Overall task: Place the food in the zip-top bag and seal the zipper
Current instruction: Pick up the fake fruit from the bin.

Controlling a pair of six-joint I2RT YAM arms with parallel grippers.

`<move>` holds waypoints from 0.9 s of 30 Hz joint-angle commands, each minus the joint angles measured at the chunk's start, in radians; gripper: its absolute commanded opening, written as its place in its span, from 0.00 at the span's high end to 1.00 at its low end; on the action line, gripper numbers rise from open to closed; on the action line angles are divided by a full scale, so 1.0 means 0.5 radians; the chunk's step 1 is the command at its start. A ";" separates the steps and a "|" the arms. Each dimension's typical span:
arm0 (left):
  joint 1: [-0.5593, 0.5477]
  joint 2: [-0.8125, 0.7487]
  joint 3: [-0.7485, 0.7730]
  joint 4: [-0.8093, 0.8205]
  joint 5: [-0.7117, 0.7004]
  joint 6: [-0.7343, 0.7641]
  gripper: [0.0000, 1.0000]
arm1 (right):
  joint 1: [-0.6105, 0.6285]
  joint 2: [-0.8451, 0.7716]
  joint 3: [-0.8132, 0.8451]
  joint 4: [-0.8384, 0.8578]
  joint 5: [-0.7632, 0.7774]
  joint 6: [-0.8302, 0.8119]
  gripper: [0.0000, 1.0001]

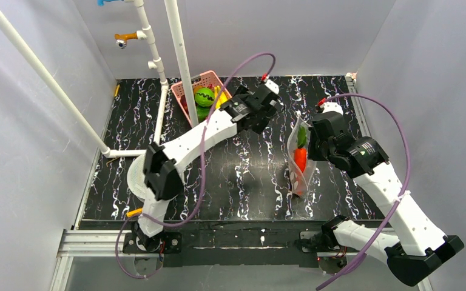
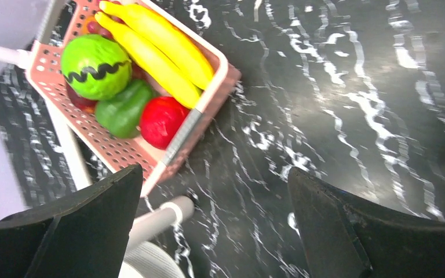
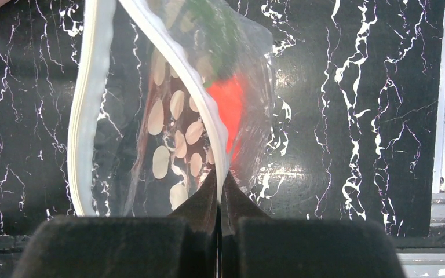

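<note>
Loading under way: the right pincer [image 3: 220, 194], clamped on the mouth edge of the bag [image 3: 121, 116], holds it on the bench [image 1: 243, 182] with 1 carrot [image 3: 232, 107] inside. The left pincer [image 2: 214, 185], wide open and empty, hovers near the basket [image 2: 101, 139], likely fetching more food [image 2: 161, 120] next.

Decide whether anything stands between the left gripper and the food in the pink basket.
Nothing visible does. The left gripper is open, and the food lies uncovered in the pink basket ahead of it. A white pipe runs beside the basket's near corner, not across the food.
</note>
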 commanded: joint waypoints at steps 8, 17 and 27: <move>0.303 0.470 0.311 0.515 -0.429 0.425 0.04 | -0.025 -0.027 -0.050 0.046 -0.078 -0.045 0.99; 0.500 0.751 0.445 1.069 -0.425 0.488 0.25 | -0.027 0.056 -0.054 0.090 -0.220 -0.055 0.99; 0.602 0.924 0.447 1.264 -0.662 -0.182 0.35 | -0.033 0.121 -0.086 0.128 -0.306 -0.050 0.99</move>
